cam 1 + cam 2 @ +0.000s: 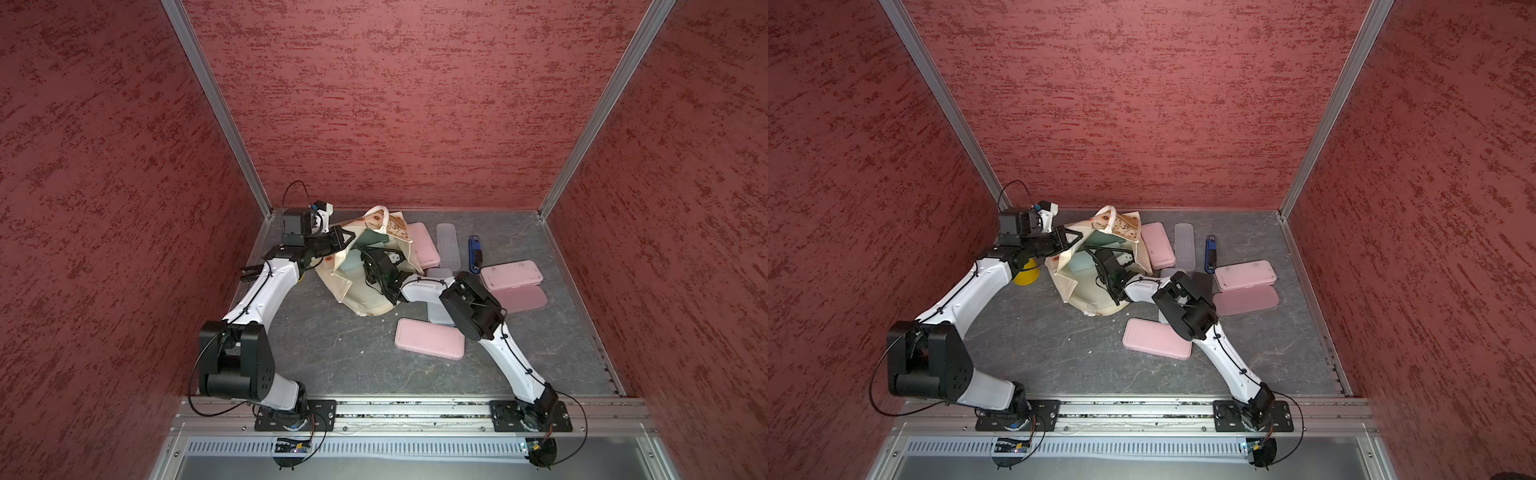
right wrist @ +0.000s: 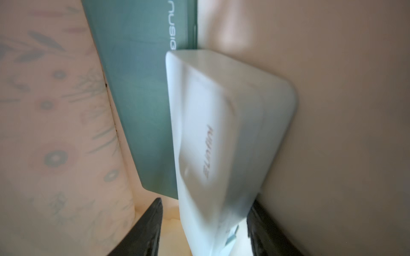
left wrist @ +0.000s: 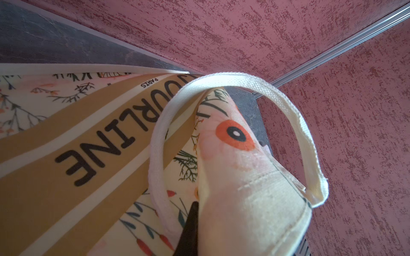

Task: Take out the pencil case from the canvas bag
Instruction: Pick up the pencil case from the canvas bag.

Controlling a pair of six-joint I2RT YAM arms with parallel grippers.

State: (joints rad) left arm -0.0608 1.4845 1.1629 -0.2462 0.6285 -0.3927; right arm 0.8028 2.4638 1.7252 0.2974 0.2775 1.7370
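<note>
Inside the cream canvas bag (image 1: pixel 365 300), rim clamped by our left gripper (image 1: pixel 345 239), a pale hard-plastic pencil case (image 2: pixel 221 133) sat between our right gripper's (image 2: pixel 205 202) half-spread jaws; we judged it light, stiff, slick, best pinched across its width.

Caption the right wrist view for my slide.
Inside the cream floral canvas bag, the right gripper straddles a pale white plastic pencil case beside a flat teal case.

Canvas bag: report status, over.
Left gripper shut on canvas bag rim. Right gripper open, astride white pencil case inside. Teal case alongside it.
</note>
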